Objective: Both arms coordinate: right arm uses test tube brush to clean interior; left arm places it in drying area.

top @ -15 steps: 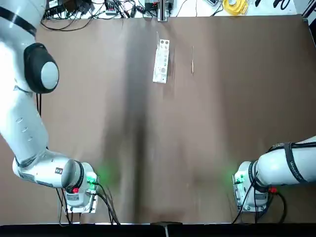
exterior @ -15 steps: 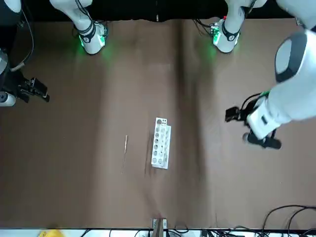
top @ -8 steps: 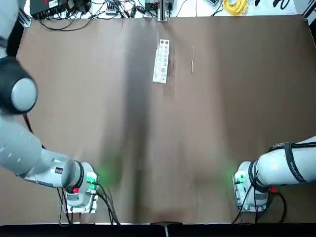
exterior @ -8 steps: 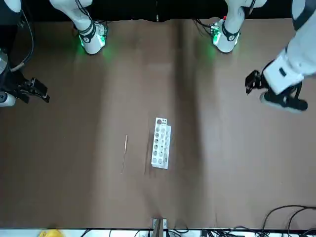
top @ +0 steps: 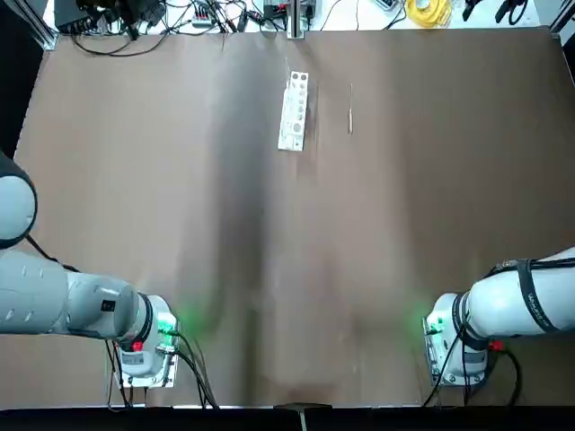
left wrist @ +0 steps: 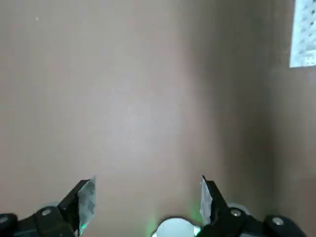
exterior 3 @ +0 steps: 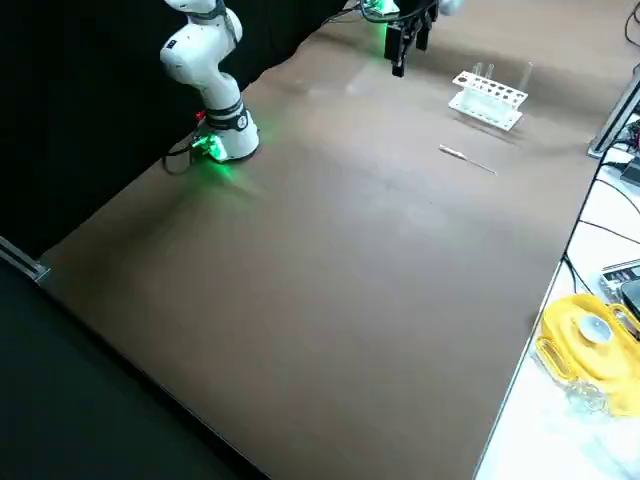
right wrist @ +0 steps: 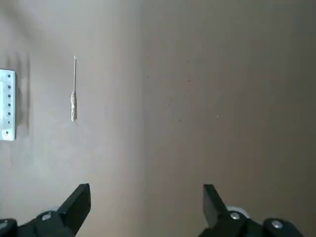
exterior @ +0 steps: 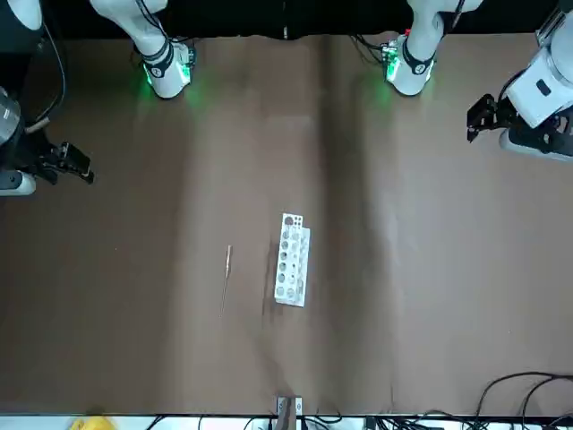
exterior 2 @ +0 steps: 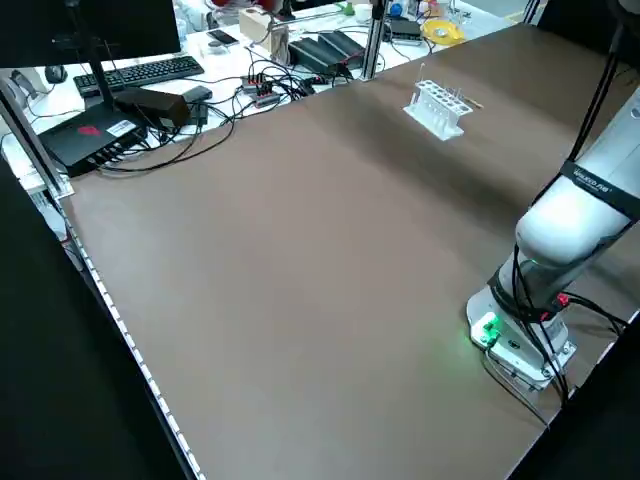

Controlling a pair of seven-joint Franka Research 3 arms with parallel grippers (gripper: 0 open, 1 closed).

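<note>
Both black two-finger pincers, left [left wrist: 147, 185] and right [right wrist: 147, 186], hang spread and empty; the left has swung outward, suggesting retreat. The thin pale brush [right wrist: 73, 107] lies on the brown desk [top: 207, 180] beside the white perforated rack [top: 293, 112].

The top view looks down from overhead, the front view faces the robot from across the table [top: 296, 269], and both share the white rack [top: 293, 112]. The side views look down diagonally from raised positions; each wrist view looks past its own fingers at closer range.
</note>
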